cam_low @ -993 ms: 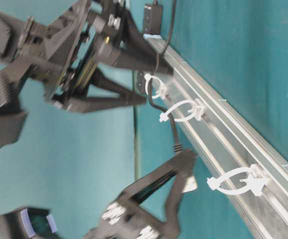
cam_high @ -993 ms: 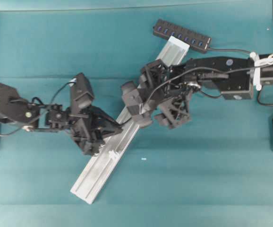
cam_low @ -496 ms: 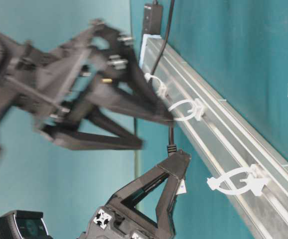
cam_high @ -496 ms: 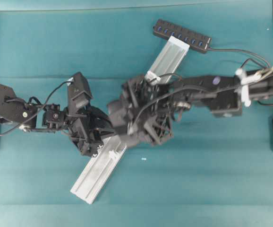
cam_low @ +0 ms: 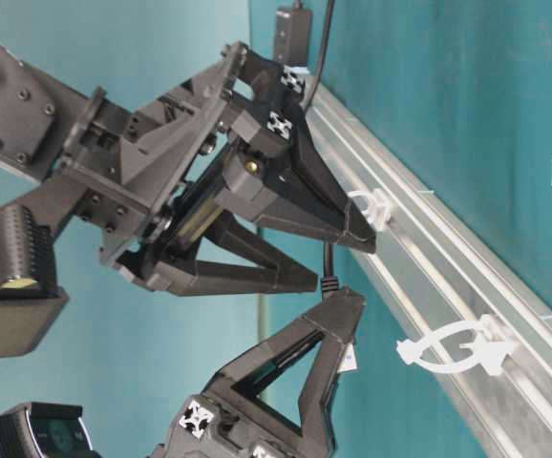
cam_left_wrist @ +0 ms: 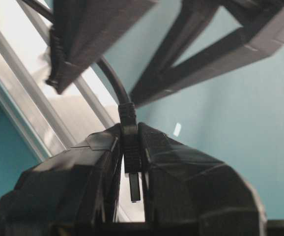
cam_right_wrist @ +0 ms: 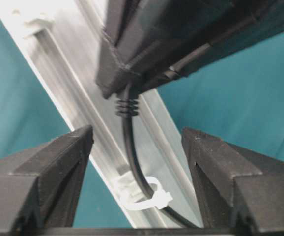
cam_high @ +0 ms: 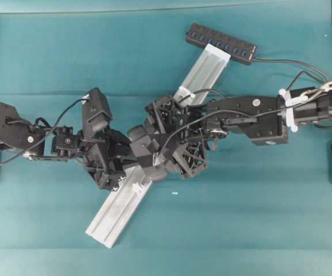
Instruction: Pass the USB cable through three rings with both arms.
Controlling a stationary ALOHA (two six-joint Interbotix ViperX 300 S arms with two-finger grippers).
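Handover setup: right gripper [cam_right_wrist: 137, 147] has swung in from frame right within last second, jaws apart and straddling USB cable [cam_right_wrist: 132, 152] just past middle ring [cam_right_wrist: 142, 196]; your left gripper [cam_left_wrist: 130, 157] stays clamped on plug; last ring [cam_low: 448, 348] at lower right unthreaded

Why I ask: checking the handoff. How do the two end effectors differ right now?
The left end effector is shut on the cable's plug; the right end effector stands open, with the cable between its fingers but untouched. The left sits beside the rail; the right hovers over it. Both are black triangular frames.
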